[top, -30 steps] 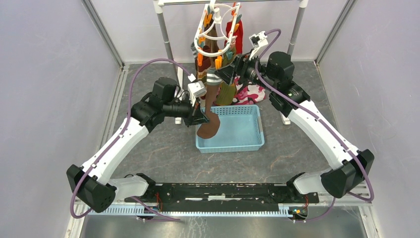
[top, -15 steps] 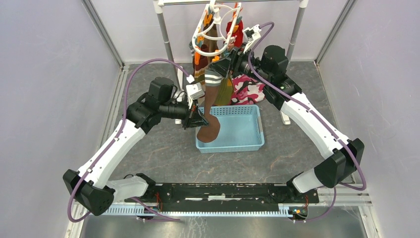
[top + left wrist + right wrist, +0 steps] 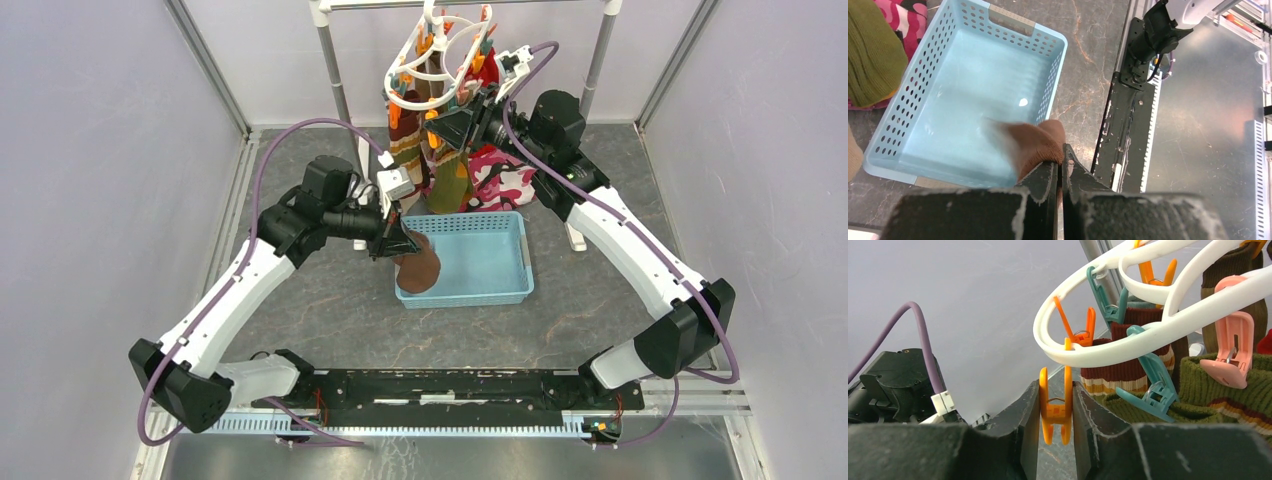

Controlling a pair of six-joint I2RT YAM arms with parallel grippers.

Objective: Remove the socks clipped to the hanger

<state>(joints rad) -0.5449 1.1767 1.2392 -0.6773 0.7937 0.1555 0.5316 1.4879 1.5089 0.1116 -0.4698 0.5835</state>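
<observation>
The white hanger (image 3: 432,62) hangs from the rail with several socks clipped to it: a striped one (image 3: 408,140), an olive one (image 3: 450,185) and a red one (image 3: 487,68). My left gripper (image 3: 406,242) is shut on a brown sock (image 3: 422,268), which hangs free over the left end of the blue basket (image 3: 525,262). The left wrist view shows the fingers (image 3: 1062,156) pinching the brown sock (image 3: 1038,144). My right gripper (image 3: 447,128) is shut on an orange clip (image 3: 1055,407) under the hanger (image 3: 1108,352) and squeezes it; nothing is in that clip.
The metal rail stand (image 3: 330,55) crosses the back. A pink camouflage cloth (image 3: 503,185) lies behind the basket. Teal (image 3: 1150,385) and pink (image 3: 1230,355) clips hold the striped (image 3: 1128,374) and olive (image 3: 1233,390) socks. The arm bases' black bar (image 3: 450,385) lies at the near edge.
The brown sock has come out of the orange clip and dropped into a heap over the basket's left end, still in my left gripper. The right gripper and hanger shifted up and left.
</observation>
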